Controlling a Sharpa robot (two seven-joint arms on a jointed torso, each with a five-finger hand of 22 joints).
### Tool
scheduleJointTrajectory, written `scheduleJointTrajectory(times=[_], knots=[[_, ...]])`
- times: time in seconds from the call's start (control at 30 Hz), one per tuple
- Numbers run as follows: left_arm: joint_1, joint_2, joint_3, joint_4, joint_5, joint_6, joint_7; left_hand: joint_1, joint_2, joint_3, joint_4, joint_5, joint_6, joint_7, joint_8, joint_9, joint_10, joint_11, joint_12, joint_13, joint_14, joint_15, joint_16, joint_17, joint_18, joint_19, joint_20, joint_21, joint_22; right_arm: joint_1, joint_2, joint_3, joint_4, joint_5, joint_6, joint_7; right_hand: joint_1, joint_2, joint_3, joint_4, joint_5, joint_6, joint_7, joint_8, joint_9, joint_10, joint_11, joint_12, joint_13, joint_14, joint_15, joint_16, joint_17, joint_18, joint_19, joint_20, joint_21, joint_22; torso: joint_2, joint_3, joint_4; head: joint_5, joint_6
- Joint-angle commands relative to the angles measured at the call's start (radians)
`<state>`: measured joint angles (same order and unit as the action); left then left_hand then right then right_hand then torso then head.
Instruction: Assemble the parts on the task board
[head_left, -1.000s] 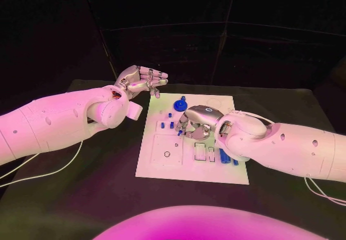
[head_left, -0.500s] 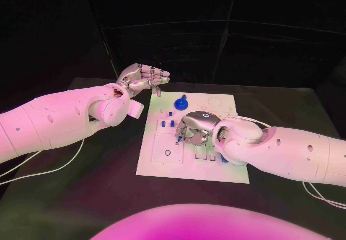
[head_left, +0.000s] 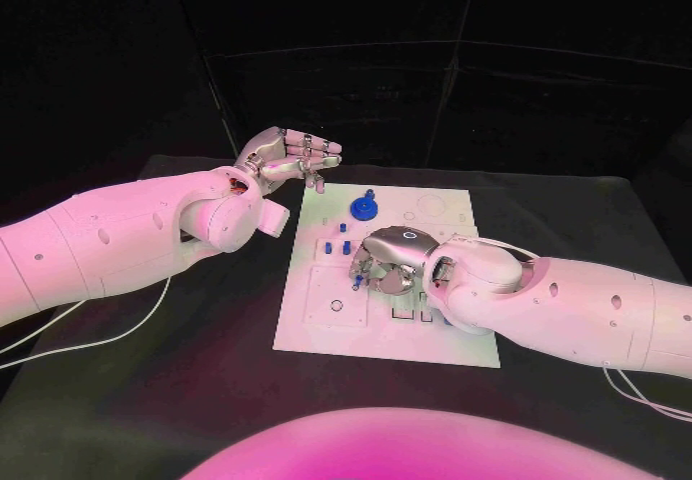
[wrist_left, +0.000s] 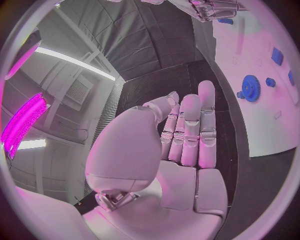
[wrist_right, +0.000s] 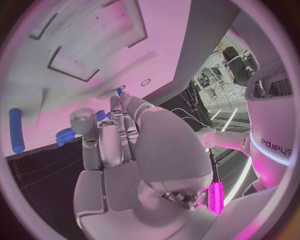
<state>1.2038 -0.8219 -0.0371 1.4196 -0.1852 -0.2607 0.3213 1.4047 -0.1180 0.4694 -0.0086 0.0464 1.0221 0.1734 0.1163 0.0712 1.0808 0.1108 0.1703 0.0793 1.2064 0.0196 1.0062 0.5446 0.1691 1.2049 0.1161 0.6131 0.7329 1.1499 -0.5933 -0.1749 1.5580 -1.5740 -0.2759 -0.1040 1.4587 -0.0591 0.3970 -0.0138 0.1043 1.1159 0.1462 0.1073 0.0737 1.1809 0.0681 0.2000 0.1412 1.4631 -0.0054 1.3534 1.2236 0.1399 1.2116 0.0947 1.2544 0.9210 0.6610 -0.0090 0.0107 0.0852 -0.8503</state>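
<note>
Black cloth covered the table (head_left: 173, 400), and the white task board (head_left: 325, 325) lay in its middle, long axis running away from the robot. On the board, the right hand (head_left: 387, 262) hung fingers-down over the middle, among small blue parts (head_left: 340, 247), its fingers curled in; they pinched a small blue part, which showed at the fingertips in the head view, while the right wrist view showed only bunched fingers (wrist_right: 109, 137) with blue pieces just past them. A blue gear (head_left: 362, 209) sat flat near the board's far end with a short stem upright from it, and a blue pin (wrist_right: 15, 131) lay flat on the board, its long axis along the surface. Off the board's far left corner, the left hand (head_left: 289, 160) was raised and empty, fingers (wrist_left: 190, 127) held nearly straight out. The step looked like seating a small part by the rectangular recesses (head_left: 418, 310); doing it well would mean keeping the piece upright, lowering it square onto its hole and easing off only once it stood seated, without brushing the neighbouring pegs.
</note>
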Motion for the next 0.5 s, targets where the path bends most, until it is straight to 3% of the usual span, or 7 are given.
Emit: scheduleJointTrajectory(times=[0.03, 0.5], knots=[[0.002, 0.001, 0.001, 0.0, 0.004, 0.013, 0.001, 0.003, 0.004, -0.001, -0.006, 0.002, 0.001, 0.006, 0.007, -0.001, -0.007, 0.001, 0.006, -0.001, -0.008, 0.0, -0.003, -0.001, 0.013, -0.008, -0.002, -0.005, -0.001, -0.002, 0.001, -0.002, -0.001, -0.01, 0.007, 0.002, -0.012, -0.001, 0.001, 0.003, 0.0, 0.007, -0.002, 0.003, 0.001, 0.008, 0.002, -0.005, -0.002, 0.047, -0.005, 0.004, 0.0, -0.015, 0.006, 0.002, 0.005, 0.001, 0.0, 0.0004, 0.0003, 0.0, 0.0], [0.002, 0.0, 0.001, -0.001, 0.004, 0.015, -0.002, 0.003, 0.004, -0.001, -0.006, 0.002, 0.0, 0.006, 0.007, -0.001, -0.008, 0.001, 0.006, -0.001, -0.008, 0.0, -0.003, -0.001, 0.013, -0.008, -0.001, -0.005, -0.001, -0.003, -0.006, -0.002, 0.011, -0.015, -0.021, 0.01, -0.013, 0.0, 0.002, 0.003, 0.001, 0.008, -0.003, 0.003, 0.001, 0.008, 0.001, -0.006, -0.002, 0.047, -0.005, 0.004, 0.001, -0.015, 0.008, 0.002, 0.007, 0.005, 0.001, 0.0003, -0.0008, 0.001, 0.0]])
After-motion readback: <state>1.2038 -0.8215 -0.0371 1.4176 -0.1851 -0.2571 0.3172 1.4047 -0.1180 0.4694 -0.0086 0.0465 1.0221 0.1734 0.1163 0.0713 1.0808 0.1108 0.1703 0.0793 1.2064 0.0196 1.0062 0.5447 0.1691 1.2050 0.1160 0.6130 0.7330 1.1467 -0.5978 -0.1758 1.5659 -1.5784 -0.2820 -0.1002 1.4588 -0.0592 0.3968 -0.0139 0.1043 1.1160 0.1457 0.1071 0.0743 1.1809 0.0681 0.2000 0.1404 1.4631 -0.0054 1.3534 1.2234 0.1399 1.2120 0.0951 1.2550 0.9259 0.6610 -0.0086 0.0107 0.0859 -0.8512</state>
